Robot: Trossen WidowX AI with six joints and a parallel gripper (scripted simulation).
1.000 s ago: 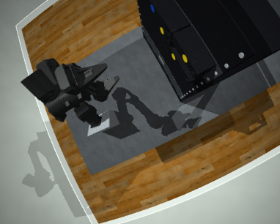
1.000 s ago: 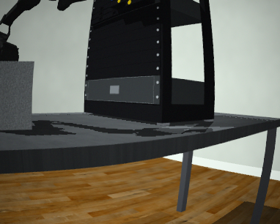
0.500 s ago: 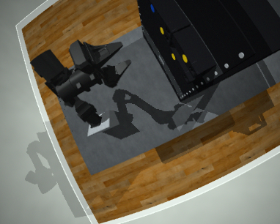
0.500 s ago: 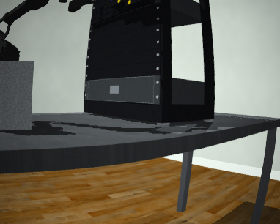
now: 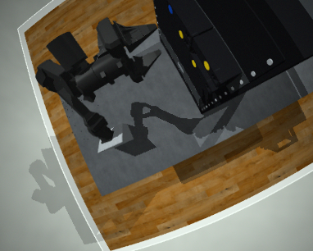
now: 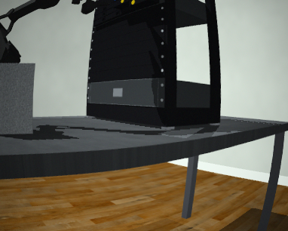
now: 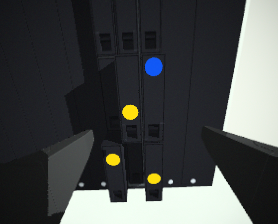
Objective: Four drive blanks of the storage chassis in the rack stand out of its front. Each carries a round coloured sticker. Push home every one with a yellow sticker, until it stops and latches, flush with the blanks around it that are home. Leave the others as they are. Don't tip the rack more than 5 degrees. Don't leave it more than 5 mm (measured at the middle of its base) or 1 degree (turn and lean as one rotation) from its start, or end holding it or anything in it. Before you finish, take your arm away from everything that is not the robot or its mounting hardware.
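Note:
The black rack (image 5: 242,41) stands on the grey table top, with the storage chassis at its top. In the wrist view four blanks stand out of the chassis front. One carries a blue sticker (image 7: 153,66). Three carry yellow stickers: one in the middle (image 7: 130,112), one at lower left (image 7: 113,159), one at lower right (image 7: 154,178). The overhead view shows the blue sticker (image 5: 170,7) and the yellow ones (image 5: 180,34) (image 5: 193,63) (image 5: 206,65). My gripper (image 5: 149,43) is open and empty, a short way in front of the chassis face. Its fingers frame the blanks in the wrist view (image 7: 150,165).
The rack (image 6: 151,64) holds a grey panel (image 6: 122,92) low down and stands on a dark table. A grey block (image 6: 15,98) stands at the left by the arm's base. The table stands on thin legs over a wooden floor.

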